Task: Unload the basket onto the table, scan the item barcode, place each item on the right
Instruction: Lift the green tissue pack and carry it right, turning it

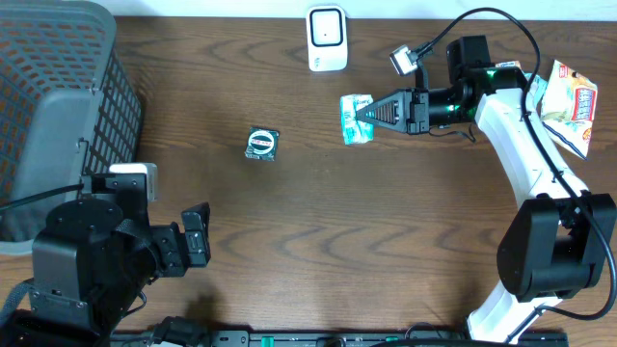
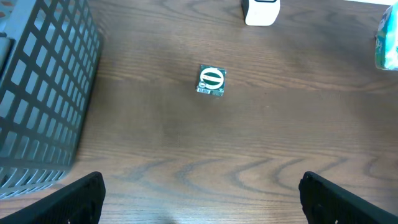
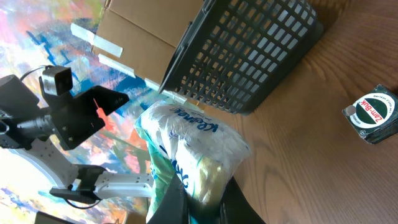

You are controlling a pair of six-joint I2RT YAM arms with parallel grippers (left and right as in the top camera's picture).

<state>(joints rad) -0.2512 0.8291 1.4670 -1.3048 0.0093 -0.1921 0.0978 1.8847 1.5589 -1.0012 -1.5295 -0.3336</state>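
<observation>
Tissue pack [image 1: 357, 119] is clamped in the closed jaws of the right gripper [image 1: 364, 118], just below and right of the white scanner [image 1: 327, 39]. A small tin [image 1: 261, 144] lies on the table [image 1: 386, 241] to the left, well apart. A snack bag [image 1: 569, 96] lies at the right edge. The left gripper [image 1: 196, 236], jaws wide apart and empty, hangs beside the grey basket [image 1: 58, 96].

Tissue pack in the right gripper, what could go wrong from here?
The right gripper pinches the soft tissue pack near its middle, but it may sag or slip. No barcode shows on it in any view, so the code may face away from the scanner.
</observation>
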